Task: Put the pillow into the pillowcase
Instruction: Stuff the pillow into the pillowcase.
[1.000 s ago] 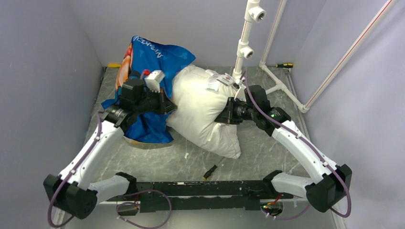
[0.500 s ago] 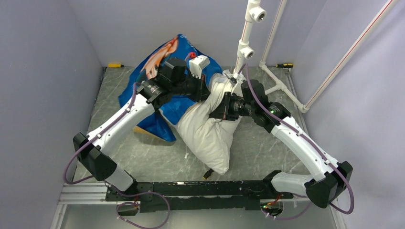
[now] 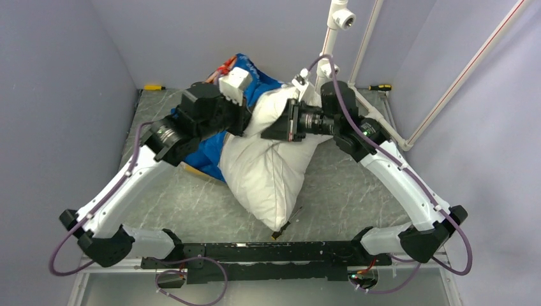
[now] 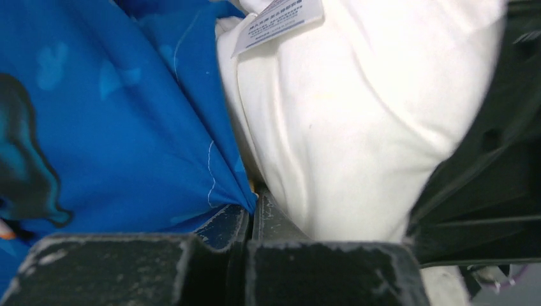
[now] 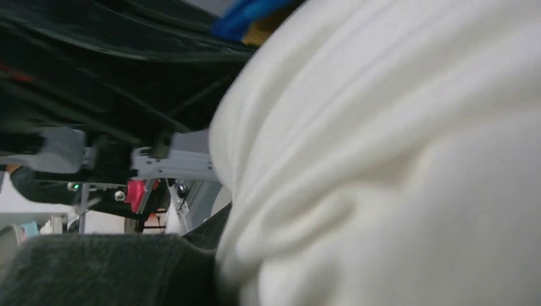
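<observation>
Clearly we see the plump white pillow point(image 3: 271, 172), creased lengthwise, clenched by the right gripper point(image 3: 285, 122); the left gripper point(image 4: 250, 228) pinches the blue pillowcase point(image 3: 205, 158), mostly hidden behind the arms.

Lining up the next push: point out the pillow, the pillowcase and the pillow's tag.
pillow point(image 3: 268, 175), top view, its plump white middle.
pillowcase point(image 4: 127, 127), left wrist view, its blue printed fabric.
tag point(image 4: 275, 20), left wrist view, its printed face.

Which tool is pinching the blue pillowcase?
The left tool, shut on the blue edge of the pillowcase; the right tool grips the white pillow instead.
</observation>
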`<state>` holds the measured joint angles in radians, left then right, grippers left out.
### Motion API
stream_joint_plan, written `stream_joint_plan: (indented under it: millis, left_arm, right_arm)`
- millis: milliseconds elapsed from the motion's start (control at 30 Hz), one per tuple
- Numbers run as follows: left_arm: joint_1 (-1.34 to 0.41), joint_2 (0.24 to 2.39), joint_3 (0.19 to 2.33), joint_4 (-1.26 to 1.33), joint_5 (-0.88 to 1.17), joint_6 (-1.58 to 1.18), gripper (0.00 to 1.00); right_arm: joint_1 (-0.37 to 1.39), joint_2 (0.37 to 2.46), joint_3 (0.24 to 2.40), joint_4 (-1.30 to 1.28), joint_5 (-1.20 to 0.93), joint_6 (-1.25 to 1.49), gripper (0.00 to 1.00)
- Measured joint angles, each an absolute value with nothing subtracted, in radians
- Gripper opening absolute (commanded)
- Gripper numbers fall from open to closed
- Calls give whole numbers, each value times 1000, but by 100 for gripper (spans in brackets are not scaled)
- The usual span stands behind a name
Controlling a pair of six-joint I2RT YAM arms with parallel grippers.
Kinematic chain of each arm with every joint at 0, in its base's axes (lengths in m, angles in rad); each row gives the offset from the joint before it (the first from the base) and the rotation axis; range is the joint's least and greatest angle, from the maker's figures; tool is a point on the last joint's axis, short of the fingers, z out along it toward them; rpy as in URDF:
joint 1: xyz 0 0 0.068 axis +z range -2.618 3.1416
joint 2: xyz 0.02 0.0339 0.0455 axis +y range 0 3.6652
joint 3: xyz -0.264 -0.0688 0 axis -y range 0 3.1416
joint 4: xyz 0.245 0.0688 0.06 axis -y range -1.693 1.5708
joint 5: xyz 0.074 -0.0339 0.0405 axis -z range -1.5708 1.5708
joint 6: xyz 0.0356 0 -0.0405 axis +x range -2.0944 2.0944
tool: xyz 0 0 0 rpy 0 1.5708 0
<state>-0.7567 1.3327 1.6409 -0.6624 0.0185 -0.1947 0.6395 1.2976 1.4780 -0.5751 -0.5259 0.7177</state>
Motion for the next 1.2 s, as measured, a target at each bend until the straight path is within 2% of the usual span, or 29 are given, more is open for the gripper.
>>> stream_joint_plan:
  millis: [200,400,633,833,867,1000,1100,1133,1200]
  left_arm:
    - [-757,1248,1639,-664,-56,-215,0]
    - [-727,1201,1568,-632,-76,-358,0]
    - [-522,1115,1377,-498,57,-632,0]
    - [-418,1153,1428,-561,172,-695,0]
    - [-410,1161,1442,-573,180,-692,1]
    - [-380,1182,1499,-654,177,-671,18]
    - [-368,1182,1565,-739,145,-651,20]
    - [-366,1181,1594,-769,131,-636,19]
    - [-366,1178,1645,-813,119,-598,3]
  right_arm:
    - [643,1329,1619,-406,-589,742,0]
    - [640,1391,1684,-334,-604,735,0]
    - [626,1481,1682,-249,-604,737,0]
    - [598,1579,1713,-178,-656,786,0]
    - [593,1599,1728,-170,-669,796,0]
    - [582,1669,1784,-140,-710,828,0]
    - [574,1733,1847,-130,-707,835,0]
    - [568,1756,1868,-125,-701,837,0]
    - [557,1792,1892,-104,-684,843,0]
